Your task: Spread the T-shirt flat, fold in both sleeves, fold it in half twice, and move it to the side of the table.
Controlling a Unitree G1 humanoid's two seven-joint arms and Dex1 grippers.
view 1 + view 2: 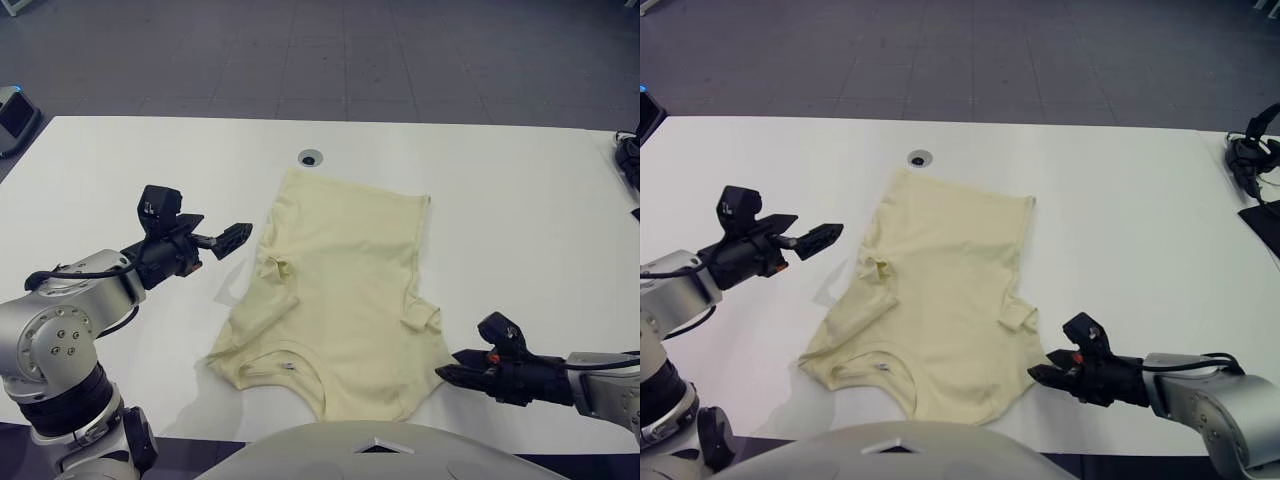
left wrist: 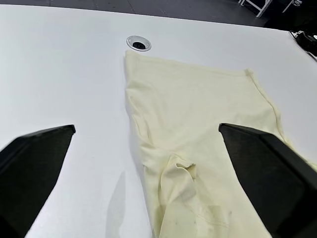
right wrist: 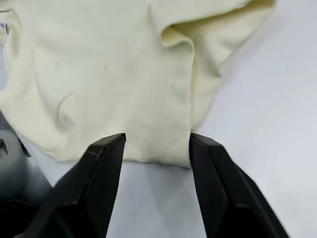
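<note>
T-shirt of pale yellow cotton (image 1: 340, 290) lies on the white table (image 1: 520, 220), collar end nearest me, hem at the far end, both short sleeves turned in over the body. So I judge the step in hand to be straightening the shirt on the table.

Nearest, my right gripper (image 1: 447, 366) sits low at the near right shoulder corner. Its jaws are parted, the shirt's edge lies right at the tips, and it has hold of nothing. I'd slide in a little deeper before pinching, so I catch every layer rather than only the top one.

The folded right sleeve (image 1: 420, 315) is puckered and loose, so I should smooth it out slowly.

Farther off, my left gripper (image 2: 147, 127) hovers beside the shirt's left edge, spread wide and empty. It needs to come back to the near left shoulder, below the crumpled left sleeve (image 1: 275, 268), so both corners can be pulled straight.

Then I'd lay them down flat on the table.
</note>
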